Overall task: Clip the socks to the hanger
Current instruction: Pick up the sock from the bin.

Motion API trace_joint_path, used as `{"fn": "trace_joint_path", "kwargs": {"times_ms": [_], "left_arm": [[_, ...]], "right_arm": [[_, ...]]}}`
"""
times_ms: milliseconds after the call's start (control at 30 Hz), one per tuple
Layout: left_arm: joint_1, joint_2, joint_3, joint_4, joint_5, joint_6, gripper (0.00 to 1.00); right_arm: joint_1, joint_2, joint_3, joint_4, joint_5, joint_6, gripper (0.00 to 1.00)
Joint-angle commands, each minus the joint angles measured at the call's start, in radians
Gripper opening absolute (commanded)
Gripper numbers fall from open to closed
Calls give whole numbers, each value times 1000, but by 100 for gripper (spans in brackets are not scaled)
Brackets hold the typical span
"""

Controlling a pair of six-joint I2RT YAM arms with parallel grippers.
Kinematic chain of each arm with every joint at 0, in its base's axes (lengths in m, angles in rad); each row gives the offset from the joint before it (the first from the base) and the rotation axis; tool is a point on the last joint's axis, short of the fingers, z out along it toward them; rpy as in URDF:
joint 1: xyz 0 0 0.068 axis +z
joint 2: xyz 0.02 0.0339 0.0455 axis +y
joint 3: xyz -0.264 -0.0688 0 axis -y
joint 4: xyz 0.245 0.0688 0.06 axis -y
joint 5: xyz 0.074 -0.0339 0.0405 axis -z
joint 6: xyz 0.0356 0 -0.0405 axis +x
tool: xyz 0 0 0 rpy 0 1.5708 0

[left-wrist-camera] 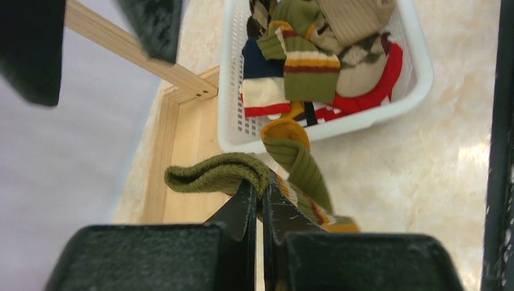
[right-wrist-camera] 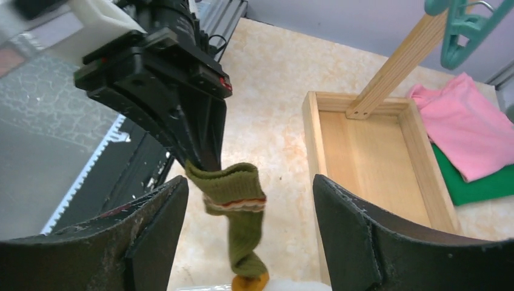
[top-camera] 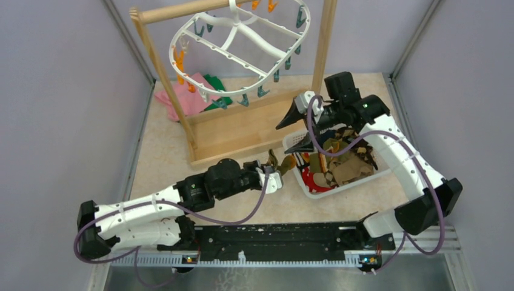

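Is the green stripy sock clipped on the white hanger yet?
No, the left gripper is pinching the green sock well above the table, apart from the hanger.

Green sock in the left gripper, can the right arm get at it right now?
Probably yes. The right gripper is open and aimed at the sock, which hangs free below the left gripper with nothing between; only its top end is pinched.
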Motion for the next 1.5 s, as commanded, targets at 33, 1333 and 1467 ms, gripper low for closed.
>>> {"fn": "trace_joint_path", "kwargs": {"times_ms": [33, 1333, 1467], "left_arm": [[-52, -11, 98, -184, -71, 223, 0], [-53, -212, 77, -158, -2, 38, 0], [-53, -223, 52, -123, -59, 23, 0]], "right_arm": [[82, 75, 85, -245, 28, -368, 77], [226, 76, 81, -256, 56, -332, 47], [225, 70, 79, -230, 77, -305, 41]]}}
